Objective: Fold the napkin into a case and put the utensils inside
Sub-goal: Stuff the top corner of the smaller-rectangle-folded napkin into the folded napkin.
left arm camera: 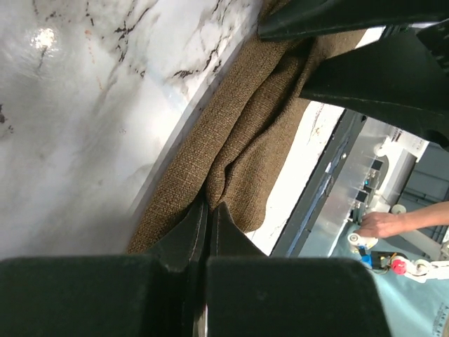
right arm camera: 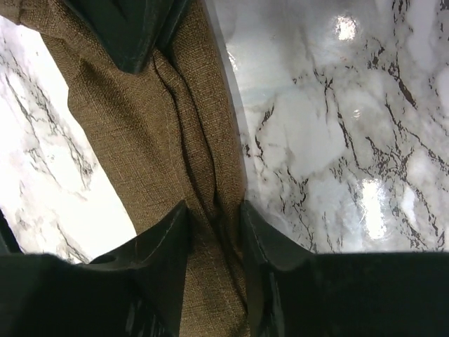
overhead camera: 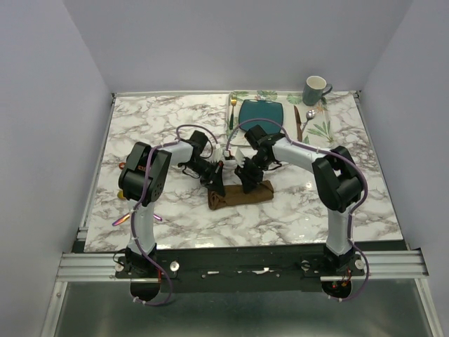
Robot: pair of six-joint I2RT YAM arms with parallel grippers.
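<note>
One bunched brown napkin (overhead camera: 238,198), left end effector (left arm camera: 209,214) clamped on its fold, right end effector (right arm camera: 214,217) still closing on it

Marble table (overhead camera: 154,126), teal plate (overhead camera: 261,112) on leaf-print placemat (overhead camera: 323,130), grey mug (overhead camera: 315,90), gold fork (overhead camera: 232,105)

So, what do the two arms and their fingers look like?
The left arm and right arm have white tubes between bulky black joint housings. A thin purple cable loops along each. The left arm shows small orange marks on a housing. The fingers are black and wedge-shaped, narrowing to the tips.
</note>
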